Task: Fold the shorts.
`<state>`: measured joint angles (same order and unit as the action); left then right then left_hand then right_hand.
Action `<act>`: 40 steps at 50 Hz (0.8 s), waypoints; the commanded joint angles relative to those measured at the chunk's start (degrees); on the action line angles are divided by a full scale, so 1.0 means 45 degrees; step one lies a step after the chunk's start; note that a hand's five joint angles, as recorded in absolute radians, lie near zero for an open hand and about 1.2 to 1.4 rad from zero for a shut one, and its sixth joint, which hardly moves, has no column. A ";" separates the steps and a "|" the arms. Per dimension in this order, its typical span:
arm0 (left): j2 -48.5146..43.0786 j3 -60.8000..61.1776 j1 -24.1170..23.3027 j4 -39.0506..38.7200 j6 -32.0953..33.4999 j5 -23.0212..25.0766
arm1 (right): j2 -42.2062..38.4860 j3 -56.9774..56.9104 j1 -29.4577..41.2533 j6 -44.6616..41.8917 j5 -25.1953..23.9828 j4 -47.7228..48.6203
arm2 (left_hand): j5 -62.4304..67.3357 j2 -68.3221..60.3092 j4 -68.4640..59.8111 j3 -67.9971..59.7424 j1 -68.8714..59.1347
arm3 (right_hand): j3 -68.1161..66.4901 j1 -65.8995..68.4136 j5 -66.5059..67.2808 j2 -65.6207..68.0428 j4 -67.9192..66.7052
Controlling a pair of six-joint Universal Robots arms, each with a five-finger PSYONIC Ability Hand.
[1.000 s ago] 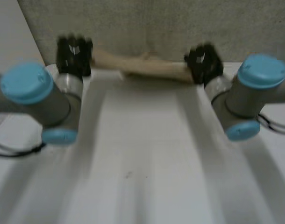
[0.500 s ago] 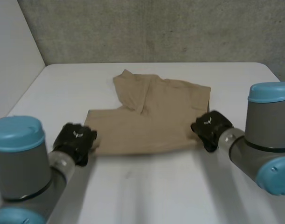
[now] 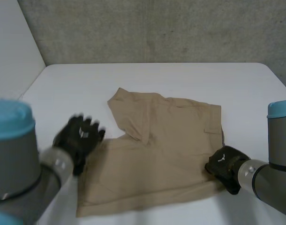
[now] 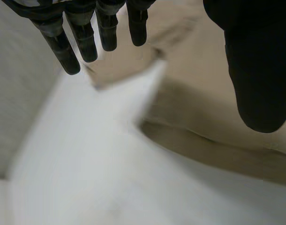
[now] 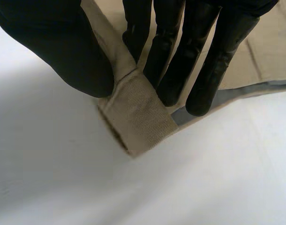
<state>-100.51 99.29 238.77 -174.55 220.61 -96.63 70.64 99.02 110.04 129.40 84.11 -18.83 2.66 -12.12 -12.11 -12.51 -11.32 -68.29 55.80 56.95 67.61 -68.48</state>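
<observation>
Head view gives me the shorts lying mostly flat in the middle of the table, with one flap turned over near their far left corner. My right hand sits at the near right corner. In the right wrist view its fingers and thumb pinch a thick banded corner of the cloth, which I judge anchors that end for a fold. My left hand is over the left edge, fingers straight and spread, thumb apart, holding nothing. I read it as ready to take the left side.
</observation>
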 commanded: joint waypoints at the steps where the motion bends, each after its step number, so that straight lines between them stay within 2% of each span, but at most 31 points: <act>1: -0.3402 -0.4365 0.0025 -0.1992 0.1210 0.0923 | -0.0034 0.0124 -0.0040 0.0247 0.0020 0.1157 | 0.0054 -0.0175 -0.0177 -0.0089 -0.0353 | -0.2603 0.5377 0.2901 0.2752 -0.2560; 7: -0.6352 -0.7530 0.0103 -0.2169 0.0195 0.3442 | -0.0190 0.0163 0.0097 0.0755 -0.0039 0.1353 | 0.0987 -0.1109 -0.1111 -0.1022 -0.1287 | -0.2603 0.5377 0.2901 0.2752 -0.2560; 9: -0.7345 -0.8601 0.0142 -0.2169 -0.0272 0.4279 | -0.0229 0.0182 0.0097 0.0814 -0.0039 0.1391 | 0.2213 -0.2335 -0.2337 -0.2248 -0.2513 | -0.2603 0.5377 0.2901 0.2752 -0.2560; 15: -0.9497 -1.0968 0.0376 -0.1838 -0.0997 0.5299 | -0.0249 0.0319 0.0077 0.0814 -0.0039 0.1626 | 0.2707 -0.2828 -0.2831 -0.2742 -0.3007 | -0.2603 0.5377 0.2901 0.2752 -0.2560; 20: -1.1079 -1.2979 0.0513 -0.0862 -0.0998 0.5476 | -0.0249 0.0455 0.0019 0.0892 -0.0039 0.1802 | 0.2819 -0.2941 -0.2943 -0.2855 -0.3119 | -0.2603 0.5377 0.2901 0.2752 -0.2560; 28: -1.3795 -1.7335 0.0807 0.2107 -0.0920 0.5496 | -0.0249 0.0632 -0.0040 0.0990 -0.0039 0.1860 | 0.5096 -0.5218 -0.5220 -0.5131 -0.5396 | -0.2603 0.5377 0.2901 0.2752 -0.2560; 30: -1.3991 -1.7766 0.0826 0.2361 -0.0920 0.5496 | -0.0249 0.0632 -0.0059 0.0990 -0.0039 0.1860 | 0.6847 -0.6968 -0.6970 -0.6882 -0.7146 | -0.2603 0.5377 0.2901 0.2752 -0.2560; 31: -1.4069 -1.8000 0.0826 0.2440 -0.0939 0.5457 | -0.0249 0.0632 -0.0059 0.0990 -0.0039 0.1860 | 0.9558 -0.9680 -0.9682 -0.9593 -0.9858 | -0.2603 0.5377 0.2901 0.2752 -0.2560; 34: -1.4051 -1.7983 0.0807 0.2421 -0.0900 0.5301 | -0.0249 0.0651 -0.0040 0.1010 -0.0039 0.1860 | 1.2678 -1.2800 -1.2802 -1.2713 -1.2978 | -0.2603 0.5377 0.2901 0.2752 -0.2560; 35: -1.3993 -1.7964 0.0807 0.2421 -0.0919 0.5165 | -0.0229 0.0651 -0.0059 0.1010 -0.0039 0.1860 | 1.4941 -1.5062 -1.5064 -1.4976 -1.5240 | -0.2603 0.5377 0.2901 0.2752 -0.2560; 38: -1.3837 -1.7925 0.0787 0.2421 -0.0939 0.4736 | -0.0229 0.0632 -0.0059 0.0990 -0.0039 0.1899 | 1.4963 -1.5085 -1.5087 -1.4999 -1.5263 | -0.2603 0.5377 0.2901 0.2752 -0.2560; 40: -1.3544 -1.7691 0.0787 0.2421 -0.0920 0.4092 | -0.0229 0.0632 -0.0040 0.0990 -0.0039 0.1919 | 1.4963 -1.5085 -1.5087 -1.4999 -1.5263 | -0.2603 0.5377 0.2901 0.2752 -0.2560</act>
<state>-163.80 17.98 242.45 -163.23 216.49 -73.45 69.60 101.91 109.80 133.93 83.94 -10.39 54.50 -67.64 -67.67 -67.31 -64.66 -68.29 55.76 56.96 67.61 -68.48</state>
